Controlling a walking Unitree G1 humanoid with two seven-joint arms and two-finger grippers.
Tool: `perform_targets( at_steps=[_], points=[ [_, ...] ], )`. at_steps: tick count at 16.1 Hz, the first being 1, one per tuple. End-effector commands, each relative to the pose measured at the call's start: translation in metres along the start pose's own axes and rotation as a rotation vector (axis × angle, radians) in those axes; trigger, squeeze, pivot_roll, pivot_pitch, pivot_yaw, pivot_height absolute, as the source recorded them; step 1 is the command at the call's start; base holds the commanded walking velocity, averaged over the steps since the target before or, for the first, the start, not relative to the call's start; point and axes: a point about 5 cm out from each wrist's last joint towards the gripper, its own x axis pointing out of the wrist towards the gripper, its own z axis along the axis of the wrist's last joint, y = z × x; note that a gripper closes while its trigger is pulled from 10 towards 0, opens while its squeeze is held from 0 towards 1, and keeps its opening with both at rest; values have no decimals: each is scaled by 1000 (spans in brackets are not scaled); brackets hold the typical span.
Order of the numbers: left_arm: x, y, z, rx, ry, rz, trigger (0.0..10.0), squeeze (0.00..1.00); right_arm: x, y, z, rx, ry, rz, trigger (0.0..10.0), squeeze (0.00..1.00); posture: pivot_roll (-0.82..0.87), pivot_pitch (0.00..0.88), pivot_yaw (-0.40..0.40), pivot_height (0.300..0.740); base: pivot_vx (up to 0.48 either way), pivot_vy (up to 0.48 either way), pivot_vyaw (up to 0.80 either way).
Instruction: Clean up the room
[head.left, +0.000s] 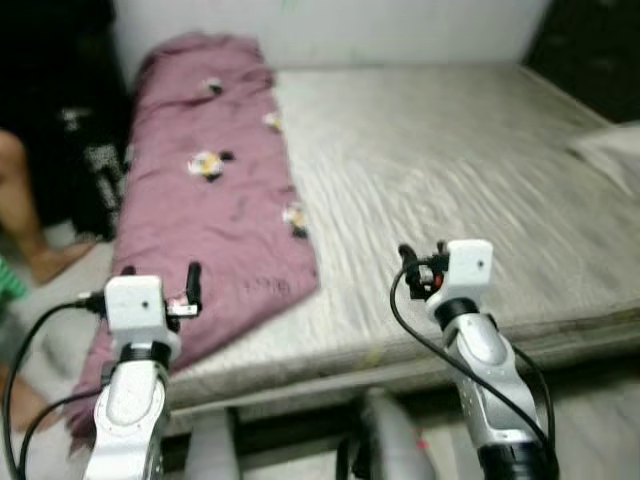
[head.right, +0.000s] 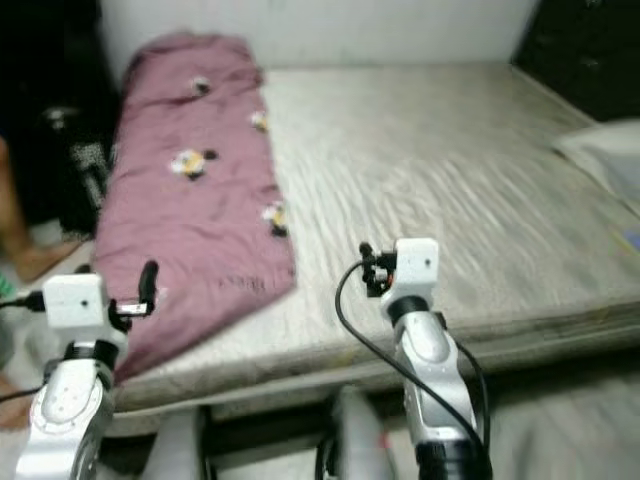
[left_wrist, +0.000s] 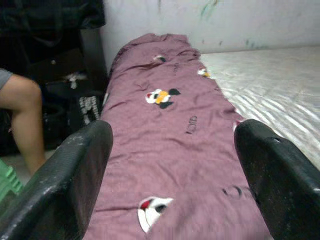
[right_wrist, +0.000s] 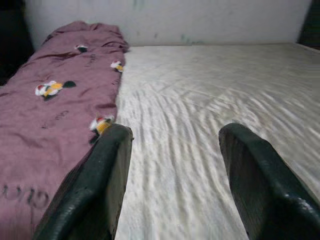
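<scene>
1. Standing at the foot of a wide bed with a pale ribbed bare mattress (head.left: 450, 170), both arms raised level with its near edge.
2. Lying along the mattress's left side: a mauve cotton blanket printed with small cartoon figures (head.left: 205, 200), bunched at the far end by the white wall (head.left: 400, 30), its near corner spilling off the edge toward the floor.
3. Left gripper (head.left: 160, 280) hovering well above the blanket, black fingers (left_wrist: 75, 170) spread wide apart, nothing between them.
4. Right gripper (head.left: 420, 262) poised over bare mattress beside the blanket's right hem, fingers (right_wrist: 100, 180) likewise parted and empty.
5. At the far left, just beside the bed: a person's bare leg (head.left: 25, 215), with dark clutter (head.left: 95, 170) behind it.
6. At the far right edge: a pale pillow (head.left: 612, 150), blurred.
7. Likely next step, judging by the pose: taking hold of the blanket to fold or straighten it.
8. Risks from here:
   - Pinching one thin layer only, letting the cloth slip out once lifted.
   - Dragging the draped corner further off, pulling the whole blanket to the floor under its own weight.
   - Swinging the left arm outward close to the person's leg.
   - Snagging the arms' loose black cables in the fabric.
   - Misjudging reach owing to blur.
</scene>
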Motion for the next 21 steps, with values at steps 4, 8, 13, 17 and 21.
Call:
perform_targets(
  at_steps=[4, 8, 13, 17, 21],
  points=[
    [-1, 4, -2, -8, 18, 34, 10000, 0, 5, 2, 5, -7, -8, 23, 10000, 0, -36, 63, -31, 593, 0, 0, 0],
    [-2, 3, -4, -49, 37, 23, 10000, 0, 5, 4, 7, -8, -20, 50, 10000, 0, -38, 66, -32, 593, 0, 0, 0],
    [-2, 2, -3, -64, 34, -5, 10000, 0, 4, 6, 7, -12, -22, 63, 10000, 0, -39, 64, -30, 593, 0, 0, 371],
    [-1, 0, -3, -71, 31, -23, 10000, 0, 5, 7, 7, -14, -20, 67, 10000, 0, -37, 61, -31, 593, 259, 0, 0],
    [-1, -1, -3, -73, 31, -33, 10000, 0, 5, 6, 7, -13, -21, 64, 10000, 0, -39, 59, -30, 593, 314, 0, 0]
  ],
)
